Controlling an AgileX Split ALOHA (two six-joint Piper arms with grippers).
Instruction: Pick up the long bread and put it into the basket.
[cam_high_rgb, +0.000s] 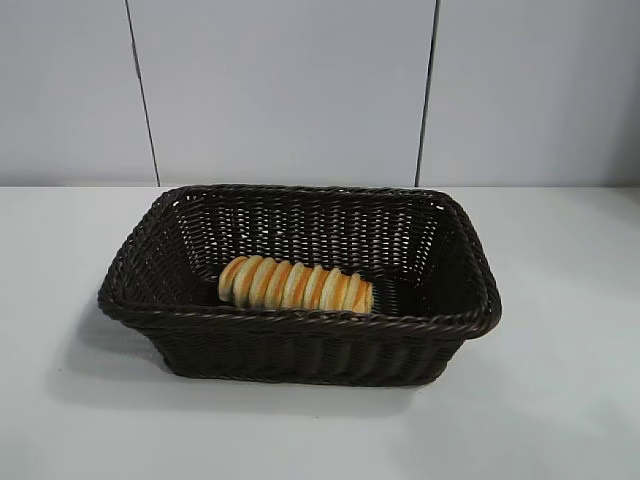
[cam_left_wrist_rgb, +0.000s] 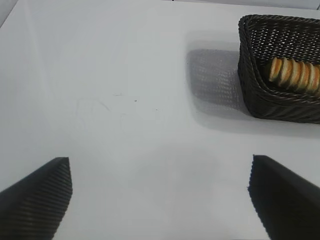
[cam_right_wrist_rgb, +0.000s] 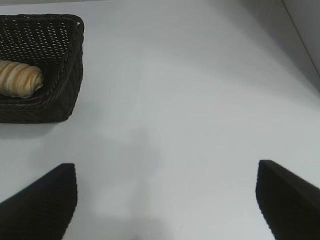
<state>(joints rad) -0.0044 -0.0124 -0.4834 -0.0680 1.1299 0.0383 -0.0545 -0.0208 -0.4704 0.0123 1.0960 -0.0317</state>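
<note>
The long bread (cam_high_rgb: 296, 286), golden-tan with orange-brown and pale stripes, lies inside the dark brown wicker basket (cam_high_rgb: 300, 327) close to its near wall. The left wrist view shows the basket (cam_left_wrist_rgb: 257, 95) and the bread (cam_left_wrist_rgb: 295, 75) off to one side. In the right wrist view one end of the bread (cam_right_wrist_rgb: 20, 78) shows inside the basket (cam_right_wrist_rgb: 67, 75). My left gripper (cam_left_wrist_rgb: 161, 172) is open over bare table, well away from the basket. My right gripper (cam_right_wrist_rgb: 167, 177) is likewise open over bare table with nothing between its fingers. Neither arm appears in the exterior view.
A white table (cam_high_rgb: 560, 400) carries the basket in its middle. A pale panelled wall (cam_high_rgb: 290, 90) stands behind it. The table's far edge (cam_right_wrist_rgb: 305, 40) runs along one side of the right wrist view.
</note>
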